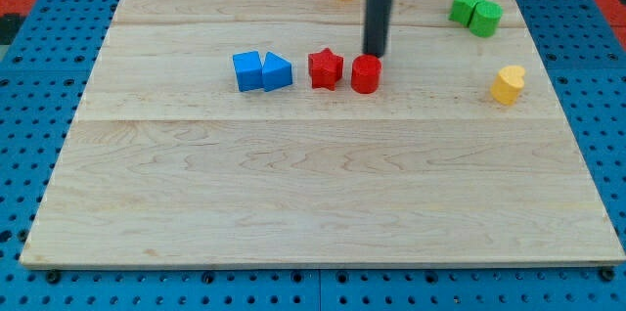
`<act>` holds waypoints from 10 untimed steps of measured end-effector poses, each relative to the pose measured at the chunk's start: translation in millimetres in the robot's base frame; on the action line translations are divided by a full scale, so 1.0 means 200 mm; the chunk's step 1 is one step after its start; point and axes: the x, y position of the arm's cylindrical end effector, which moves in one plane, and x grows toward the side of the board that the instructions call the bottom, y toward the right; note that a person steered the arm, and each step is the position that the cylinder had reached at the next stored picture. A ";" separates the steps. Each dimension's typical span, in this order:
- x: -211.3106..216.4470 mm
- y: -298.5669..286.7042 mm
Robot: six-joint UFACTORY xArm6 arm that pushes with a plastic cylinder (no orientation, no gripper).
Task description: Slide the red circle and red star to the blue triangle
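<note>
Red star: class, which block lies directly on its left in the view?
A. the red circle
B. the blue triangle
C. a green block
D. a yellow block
B: the blue triangle sits just left of the red star, with a small gap between them; the red circle is on the star's right, with my tip at its upper edge.

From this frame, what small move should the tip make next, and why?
Probably a short push toward the view's left: my tip sits just above-right of the red circle, and the red star still stands apart from the blue triangle.
</note>
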 end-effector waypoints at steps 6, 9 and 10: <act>0.11 -0.20; 0.04 -0.15; 0.04 -0.17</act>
